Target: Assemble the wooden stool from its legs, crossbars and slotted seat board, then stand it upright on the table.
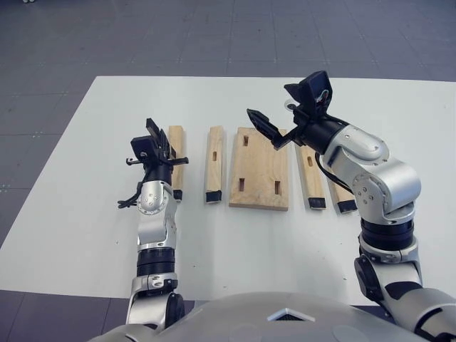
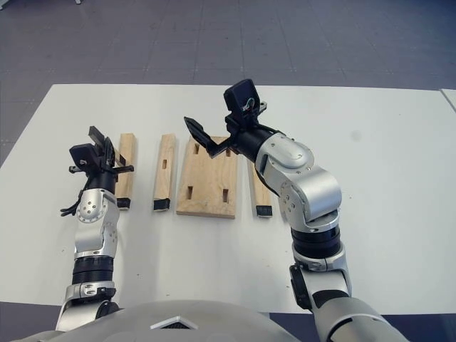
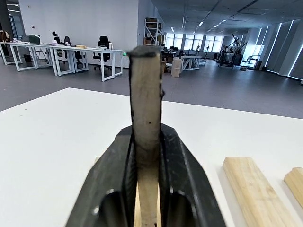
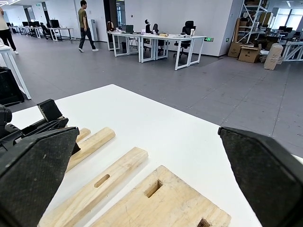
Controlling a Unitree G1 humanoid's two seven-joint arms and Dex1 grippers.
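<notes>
The slotted seat board (image 1: 260,167) lies flat in the middle of the white table (image 1: 85,185). Four wooden legs lie beside it: two on its left (image 1: 214,164) (image 1: 177,142) and two on its right (image 1: 311,174) (image 1: 342,196), partly hidden by my right arm. My left gripper (image 1: 158,151) sits at the leftmost leg; in the left wrist view its fingers (image 3: 113,175) are shut on a strip of wood (image 3: 146,109). Above the board's far edge hovers my right gripper (image 1: 288,107), wide open and holding nothing; its fingers (image 4: 33,175) frame the board (image 4: 161,203).
Bare table stretches along the front edge and at the far left and far right. Grey floor lies beyond the table's edges. Desks and chairs stand far off in the room behind.
</notes>
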